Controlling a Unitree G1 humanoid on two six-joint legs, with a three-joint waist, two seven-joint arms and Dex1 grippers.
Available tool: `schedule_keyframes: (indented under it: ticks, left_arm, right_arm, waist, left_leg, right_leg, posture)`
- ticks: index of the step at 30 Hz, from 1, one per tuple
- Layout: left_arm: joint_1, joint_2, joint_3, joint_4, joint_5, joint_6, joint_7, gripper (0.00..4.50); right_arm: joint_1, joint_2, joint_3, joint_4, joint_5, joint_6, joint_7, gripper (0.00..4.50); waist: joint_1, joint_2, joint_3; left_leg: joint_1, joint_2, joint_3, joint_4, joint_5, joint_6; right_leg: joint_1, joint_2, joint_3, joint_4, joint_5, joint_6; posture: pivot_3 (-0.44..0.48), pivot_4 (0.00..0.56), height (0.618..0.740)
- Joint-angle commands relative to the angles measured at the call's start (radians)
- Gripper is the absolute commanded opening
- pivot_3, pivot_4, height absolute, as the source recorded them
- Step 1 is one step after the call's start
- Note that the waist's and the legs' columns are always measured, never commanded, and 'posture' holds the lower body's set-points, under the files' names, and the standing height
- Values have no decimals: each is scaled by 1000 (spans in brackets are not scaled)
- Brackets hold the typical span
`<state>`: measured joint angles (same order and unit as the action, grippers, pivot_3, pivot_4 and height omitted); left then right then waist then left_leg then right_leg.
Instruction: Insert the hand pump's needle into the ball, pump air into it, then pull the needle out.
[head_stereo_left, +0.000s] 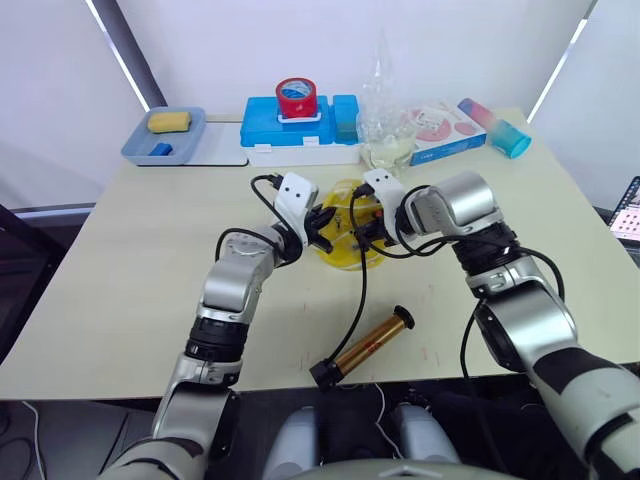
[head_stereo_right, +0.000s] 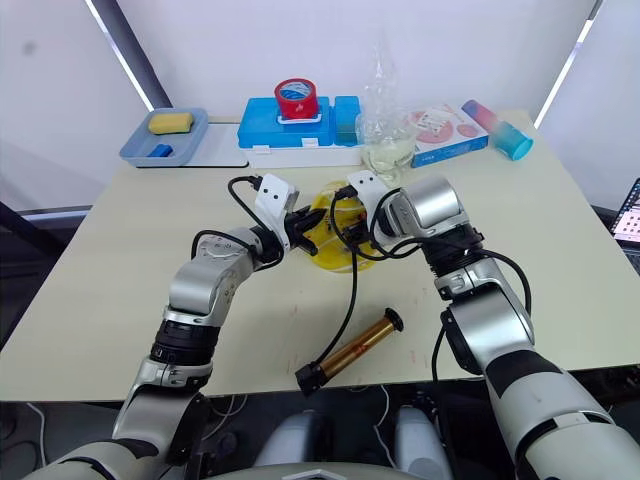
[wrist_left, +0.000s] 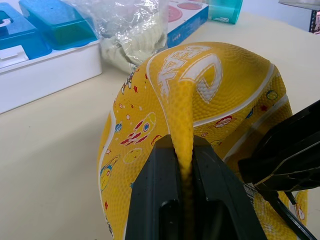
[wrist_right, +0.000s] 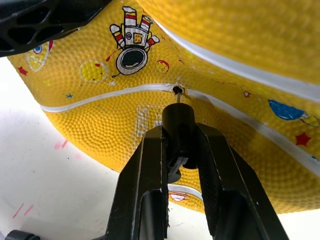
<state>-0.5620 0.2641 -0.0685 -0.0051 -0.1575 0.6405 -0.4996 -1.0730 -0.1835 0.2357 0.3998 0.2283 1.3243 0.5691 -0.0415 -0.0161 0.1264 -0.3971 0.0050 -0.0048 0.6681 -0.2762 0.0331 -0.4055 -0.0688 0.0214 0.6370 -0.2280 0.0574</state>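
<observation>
The cream table (head_stereo_left: 120, 290) carries everything, with a grey tray (head_stereo_left: 190, 150), a blue-and-white box (head_stereo_left: 300, 135) topped by a red tape roll (head_stereo_left: 296, 97), a clear plastic bag (head_stereo_left: 385, 130) and a teal tumbler (head_stereo_left: 495, 127) lined up along its far edge. At the table's middle sits the ball (head_stereo_left: 345, 240) — yellow, sagging and creased, printed with a small astronaut and stars — flanked by both arms. The left gripper (wrist_left: 185, 170) is pinched tight on a raised fold of the ball's skin, the yellow ridge squeezed between its two black fingers (wrist_left: 157, 185). The right gripper (wrist_right: 179, 150) is clamped narrowly on the black fitting of the needle (wrist_right: 178, 120), whose thin metal tip meets the ball's valve hole on a white seam line; how deep the pin sits cannot be told. Nearer the front edge lies the hand pump (head_stereo_left: 365, 347) — a bronze-gold cylinder on its side, angled across the table, well apart from the ball — and its black hose (head_stereo_left: 360, 290) runs up from it to the right gripper.
</observation>
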Motion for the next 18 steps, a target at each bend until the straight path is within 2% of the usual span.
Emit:
schedule_keyframes:
  ticks: [1,5,6,7,8,9,10,11,12,14,18]
  left_arm:
    - [10,-41,-83,16,-32,0,-70,37]
    - [12,-42,-76,30,-24,-13,-62,37]
    - [12,-40,-75,38,-19,-20,-60,0]
    - [12,-38,-73,45,-14,-26,-59,0]
    - [12,-37,-71,51,-10,-31,-57,0]
    - [11,-37,-69,56,-7,-35,-55,0]
    - [9,-38,-67,63,-4,-39,-53,0]
    - [8,-39,-65,66,-3,-42,-51,0]
    - [6,-40,-64,69,-2,-44,-49,0]
    - [5,-42,-63,72,-1,-47,-47,0]
    - [3,-43,-61,76,0,-50,-46,0]
  right_arm:
    - [9,2,-6,-82,16,-21,-1,296]
    - [42,-22,-15,-153,28,5,-5,296]
    - [50,-28,-17,-171,32,13,-5,1096]
    - [58,-33,-21,-187,36,21,-6,1319]
    - [64,-38,-24,-201,40,28,-8,1790]
    - [69,-43,-26,-213,44,32,-9,2053]
    - [76,-50,-28,-226,45,34,-12,2851]
    - [83,-56,-30,-237,46,36,-16,3043]
    - [90,-65,-27,-249,45,35,-18,3609]
    - [103,-85,-21,-278,48,41,-19,4462]
    - [139,-133,-11,-364,61,51,-19,4462]
  waist:
    - [1,1,0]
    - [6,1,1]
    - [7,1,1]
    - [8,2,1]
    - [9,3,2]
    - [16,4,2]
    - [18,4,3]
    - [27,4,2]
    - [30,4,3]
    - [34,4,2]
    - [45,5,2]
  left_leg:
    - [0,0,0,0,0,0]
    - [-2,-1,-2,0,0,0]
    - [-2,-2,-2,-1,0,0]
    - [-3,-2,-3,-1,0,0]
    - [-3,-2,-3,-1,0,0]
    - [-4,-2,-3,-1,0,0]
    - [-4,-2,-4,-2,0,0]
    - [-5,-2,-4,-3,0,0]
    - [-5,-2,-4,-4,0,0]
    - [-8,-3,-6,-5,1,2]
    - [-18,-6,-7,-3,5,0]
  right_leg:
    - [0,-1,0,0,0,0]
    - [0,-2,-2,-2,0,0]
    - [0,-3,-3,-2,0,0]
    - [0,-3,-3,-3,0,0]
    - [0,-3,-4,-4,0,0]
    - [0,-3,-4,-4,0,0]
    - [0,-4,-5,-6,0,0]
    - [0,-4,-5,-7,0,0]
    - [0,-4,-6,-9,0,0]
    - [-2,-4,-8,-11,0,0]
    - [-9,-6,-10,-11,0,0]
  posture:
    - [0,150,737]
    - [0,150,737]
    - [0,150,737]
    - [0,150,737]
    - [0,150,737]
    - [0,150,737]
    - [0,150,737]
    - [0,150,737]
    - [0,150,737]
    - [0,150,737]
    - [0,150,737]
